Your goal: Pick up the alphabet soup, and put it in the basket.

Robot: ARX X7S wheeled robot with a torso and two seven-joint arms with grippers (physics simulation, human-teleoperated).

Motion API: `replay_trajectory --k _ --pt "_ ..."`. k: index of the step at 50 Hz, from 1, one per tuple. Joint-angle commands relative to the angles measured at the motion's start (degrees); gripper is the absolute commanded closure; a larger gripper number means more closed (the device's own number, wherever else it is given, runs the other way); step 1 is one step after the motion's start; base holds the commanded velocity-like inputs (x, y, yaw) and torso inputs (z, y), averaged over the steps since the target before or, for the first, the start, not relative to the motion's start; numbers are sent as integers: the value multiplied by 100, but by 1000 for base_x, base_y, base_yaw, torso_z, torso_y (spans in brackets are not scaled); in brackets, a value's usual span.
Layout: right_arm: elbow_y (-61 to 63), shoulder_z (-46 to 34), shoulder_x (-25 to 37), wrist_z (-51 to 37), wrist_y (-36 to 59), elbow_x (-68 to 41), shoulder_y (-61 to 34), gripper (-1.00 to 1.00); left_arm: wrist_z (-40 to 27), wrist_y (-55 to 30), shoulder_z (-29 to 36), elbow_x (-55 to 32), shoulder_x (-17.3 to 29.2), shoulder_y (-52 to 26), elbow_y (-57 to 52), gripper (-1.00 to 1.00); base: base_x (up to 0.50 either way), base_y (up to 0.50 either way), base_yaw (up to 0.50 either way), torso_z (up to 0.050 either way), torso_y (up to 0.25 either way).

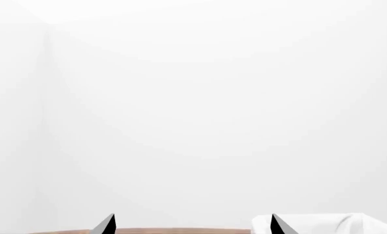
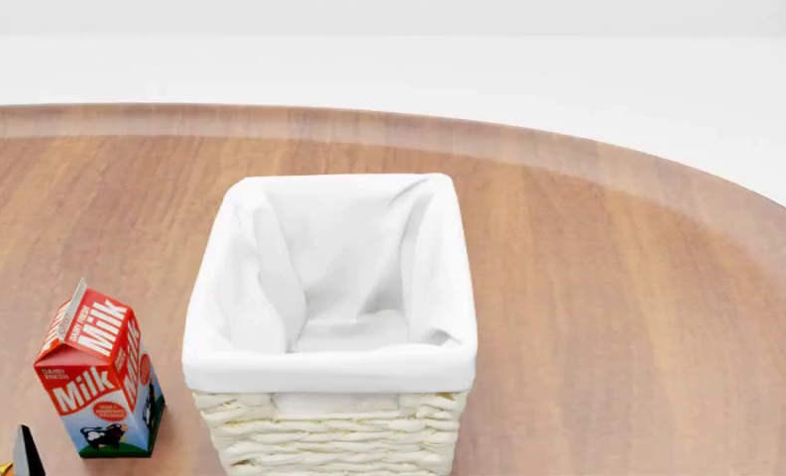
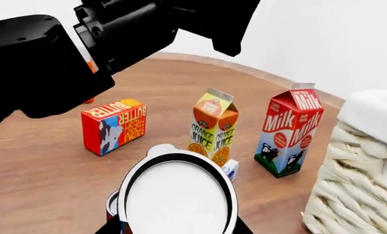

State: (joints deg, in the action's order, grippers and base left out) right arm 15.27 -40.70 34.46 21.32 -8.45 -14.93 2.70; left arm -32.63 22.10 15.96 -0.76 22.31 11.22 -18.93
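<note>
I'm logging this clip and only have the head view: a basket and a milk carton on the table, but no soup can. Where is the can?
Observer: The right wrist view shows the alphabet soup directly under that camera, its white top facing the lens.
Operator: Is the right gripper shut on it?
Observer: I cannot tell. Only dark slivers of the right gripper show on either side of the can, at the picture's edge.
Operator: And the left gripper?
Observer: The left wrist view shows the left gripper open, with its two fingertips apart and nothing between them.
</note>
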Motion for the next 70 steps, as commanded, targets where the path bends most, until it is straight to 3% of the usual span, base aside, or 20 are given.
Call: replay_trajectory --k 1,18,22,36,70 --pt "611 224 246 -118 -415 -197 279 100 -4 15 13 -21 10 -22 34 -100 0 0 0 0 0" --pt "786 412 355 -213 -609 -590 384 100 -12 7 41 -28 29 -43 43 -100 0 0 0 0 0" --pt "845 529 373 -154 -1135 -719 552 100 -25 -9 48 -2 31 -28 15 -100 0 0 0 0 0" --pt "966 775 429 -197 -1617 -1336 726 100 -55 3 57 5 45 -7 -9 -100 0 0 0 0 1" --pt "1153 1426 214 -1274 -1360 -1613 395 100 -89 48 92 -12 73 -37 42 -100 0 0 0 0 0"
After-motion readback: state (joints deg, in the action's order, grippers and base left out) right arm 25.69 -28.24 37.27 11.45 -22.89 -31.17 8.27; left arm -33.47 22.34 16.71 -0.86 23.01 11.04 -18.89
